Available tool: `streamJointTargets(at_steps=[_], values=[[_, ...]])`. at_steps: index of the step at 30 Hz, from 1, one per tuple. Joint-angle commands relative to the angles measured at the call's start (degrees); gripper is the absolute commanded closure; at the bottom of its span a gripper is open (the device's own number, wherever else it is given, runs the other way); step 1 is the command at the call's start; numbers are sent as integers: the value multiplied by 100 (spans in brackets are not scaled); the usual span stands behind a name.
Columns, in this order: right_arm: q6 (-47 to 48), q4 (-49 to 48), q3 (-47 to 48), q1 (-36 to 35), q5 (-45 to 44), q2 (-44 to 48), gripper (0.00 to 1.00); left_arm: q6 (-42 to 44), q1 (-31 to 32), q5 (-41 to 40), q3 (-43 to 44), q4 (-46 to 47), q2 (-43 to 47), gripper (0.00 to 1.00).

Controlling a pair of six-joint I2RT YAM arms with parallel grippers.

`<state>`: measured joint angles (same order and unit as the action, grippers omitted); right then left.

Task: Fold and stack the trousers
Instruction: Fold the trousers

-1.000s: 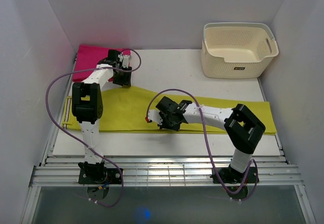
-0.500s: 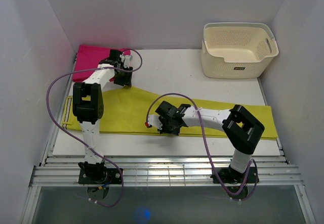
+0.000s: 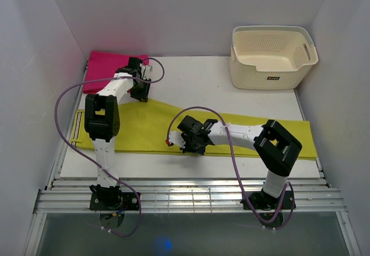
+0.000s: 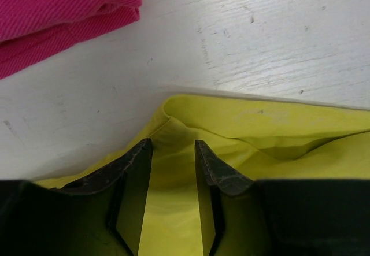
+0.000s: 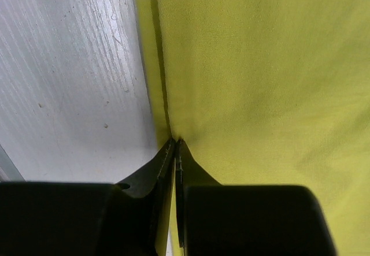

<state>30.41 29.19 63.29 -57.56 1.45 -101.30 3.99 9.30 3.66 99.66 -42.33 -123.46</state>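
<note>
Finding the trousers (image 3: 144, 130) lying flat and stretched lengthwise across the worktop (image 3: 196, 77), reaching from its left edge almost to its right edge, towards the front. Noting thin pale stripes running across the left end of the garment.

Finding the left hand (image 4: 173, 146) reaching down onto the far edge of the trousers, towards their left end. Observing its fingers (image 4: 136, 163) standing partly apart and straddling a raised corner of the yellow-green fabric. Not being able to tell whether the pads are pressing on that fabric. Noting a folded pink cloth (image 3: 107, 68) lying in the far left corner, near this hand but parted from the trousers by a strip of bare worktop.

Finding the right hand (image 5: 174, 143) low at the near edge of the trousers, at about the middle of their length. Observing its jaws fully closed and pinching the fabric edge, with the cloth puckering at the fingertips.

Noting a cream perforated basket (image 3: 272, 74) sitting in the far right corner, well apart from the trousers and both hands.
</note>
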Motion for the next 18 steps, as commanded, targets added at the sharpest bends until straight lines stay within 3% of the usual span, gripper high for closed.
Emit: streamJointTargets(at_steps=[1,4,7,11,18], values=[[17,-27,-176,-36,-31,-110,92,-74,2,-278,326,-294,76,52],[26,-54,-203,-36,-49,-118,92,-74,10,-261,265,-302,94,53],[35,-54,-211,-36,-66,-136,92,-74,19,-217,186,-259,77,65],[44,-45,-229,-36,-49,-119,92,-74,19,-164,264,-145,-3,100],[87,113,-238,-53,-31,39,92,93,2,-470,1002,75,-231,100]])
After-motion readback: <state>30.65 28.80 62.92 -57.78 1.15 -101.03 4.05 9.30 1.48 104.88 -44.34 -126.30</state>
